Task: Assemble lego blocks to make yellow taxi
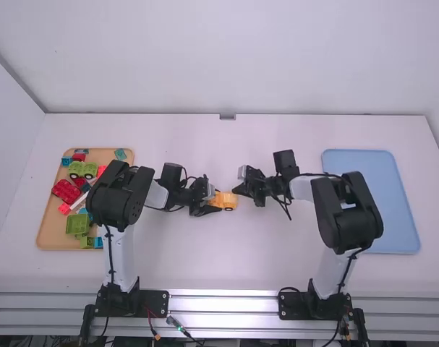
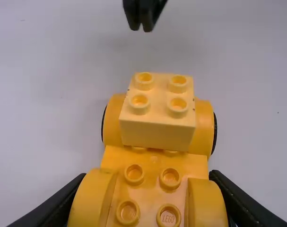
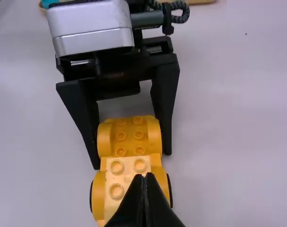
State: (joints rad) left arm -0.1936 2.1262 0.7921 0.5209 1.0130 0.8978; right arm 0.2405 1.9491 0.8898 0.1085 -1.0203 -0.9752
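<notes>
Here, orange-yellow plastic car base (image 2: 154, 162): on the white table (image 1: 205, 260)
Pale-yellow square plastic block (image 2: 157, 133): on its right end
Left gripper (image 3: 131, 160): clamping base's sides
Right gripper (image 3: 143, 177): closed, empty, near block
Good pressing: probably straight down, base steady

Yellow base (image 2: 150, 163) cut by left wrist view's bottom edge; left arm (image 1: 118, 195) partly hides tray (image 1: 51, 231), perhaps blocks too.

White table (image 1: 205, 144), pale top. 2 trays directly on it: tan (image 1: 53, 231) at left, blue (image 1: 396, 217) at right.
</notes>
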